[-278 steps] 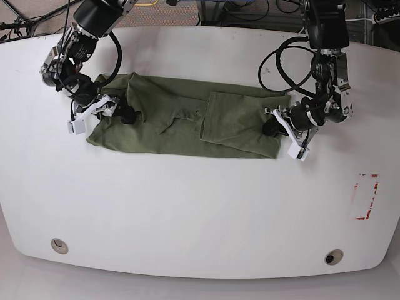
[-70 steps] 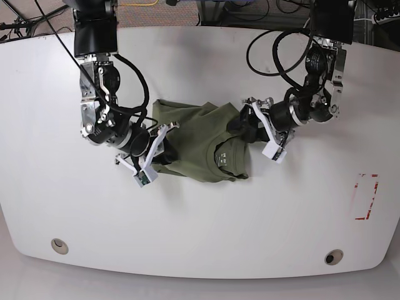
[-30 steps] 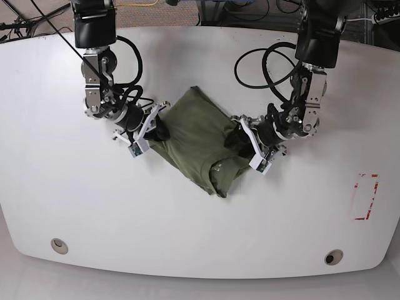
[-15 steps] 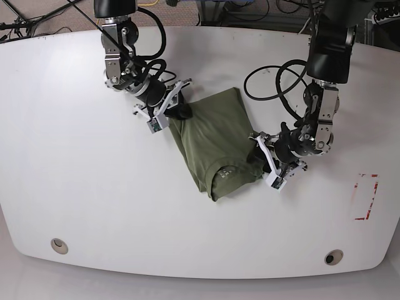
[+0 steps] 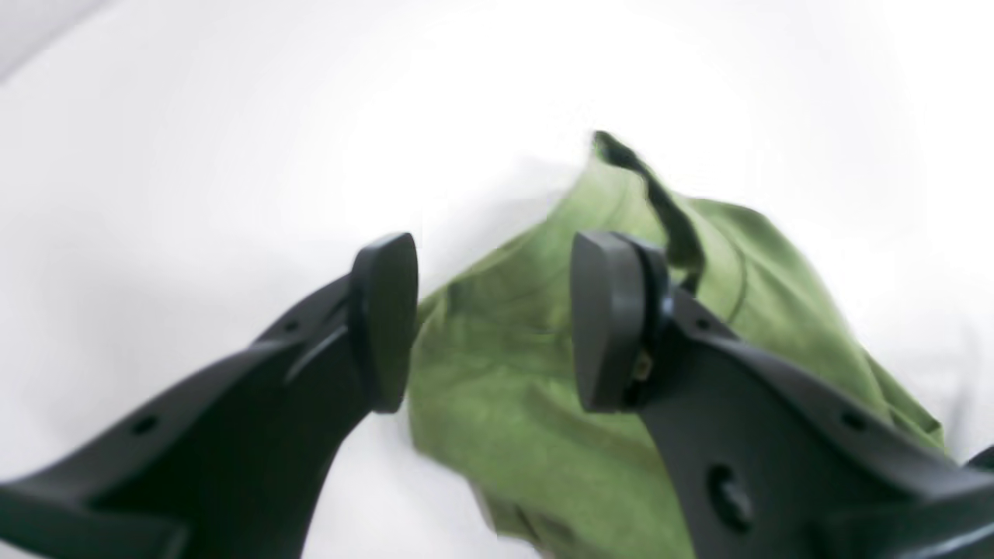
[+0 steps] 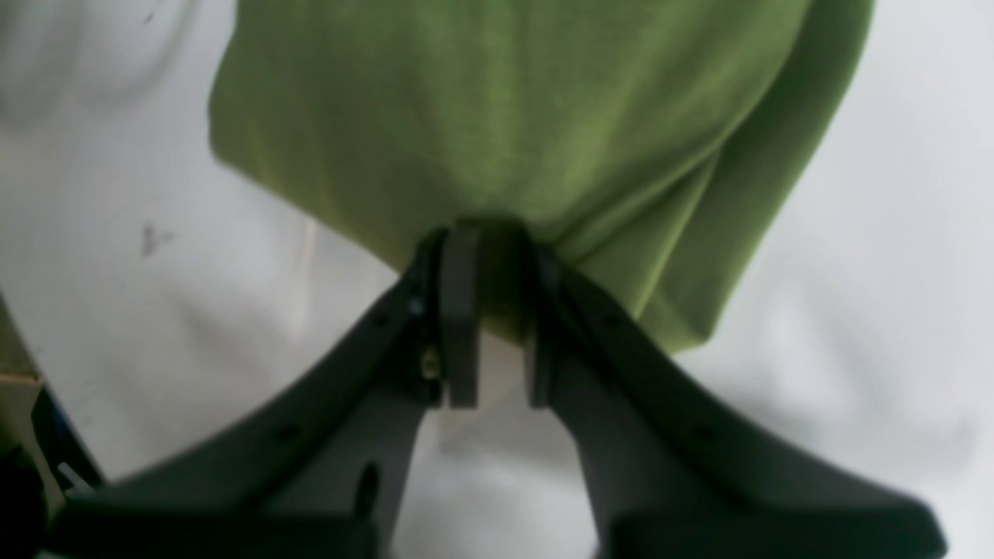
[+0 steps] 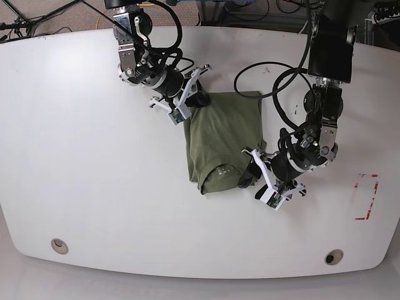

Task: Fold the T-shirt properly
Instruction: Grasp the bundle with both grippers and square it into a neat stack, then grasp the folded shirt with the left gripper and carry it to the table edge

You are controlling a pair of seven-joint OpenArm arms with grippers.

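The olive-green T-shirt [image 7: 222, 140] lies folded into a compact, roughly upright rectangle in the middle of the white table [image 7: 94, 187]. My right gripper [image 7: 192, 102] is at the shirt's upper left corner; in the right wrist view my right gripper [image 6: 497, 310] is shut on a bunched edge of the T-shirt [image 6: 528, 116]. My left gripper [image 7: 250, 172] sits at the shirt's lower right corner. Seen from the left wrist, my left gripper [image 5: 497, 318] stands open, with the T-shirt [image 5: 536, 373] lying between and beyond its fingers [image 5: 384, 318].
A red-outlined rectangle [image 7: 366, 197] is marked on the table near its right edge. Two round holes [image 7: 59, 245] [image 7: 333, 257] sit near the front edge. Cables and gear lie behind the table's far edge.
The shirt went from a wide spread strip to a folded packet, which has turned upright. The right gripper carried its corner up and rightward; the left gripper moved down to the lower right corner.
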